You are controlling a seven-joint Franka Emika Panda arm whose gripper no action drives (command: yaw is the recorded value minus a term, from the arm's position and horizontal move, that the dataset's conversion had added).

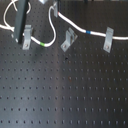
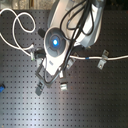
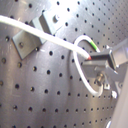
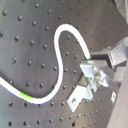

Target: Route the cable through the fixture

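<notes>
The white cable (image 1: 70,22) lies across the black perforated board. In the first exterior view its green band (image 1: 43,44) lies just right of the left fixture (image 1: 27,33), and its blue band (image 1: 89,31) sits between the middle fixture (image 1: 69,39) and the right fixture (image 1: 107,40). Between the bands the cable rises in a peak to my gripper (image 1: 51,4) at the top edge. The gripper looks shut on the cable. In the first wrist view a finger (image 3: 107,56) meets the cable far from the green band (image 3: 92,46). In the second exterior view my arm (image 2: 55,42) hides the gripper.
A dark part of my arm (image 1: 20,22) hangs over the left fixture. Spare cable lies in a loop (image 2: 20,25) at the second exterior view's upper left. A small blue object (image 2: 1,90) sits at the second exterior view's left edge. A screwed fixture (image 4: 92,75) is close by the finger.
</notes>
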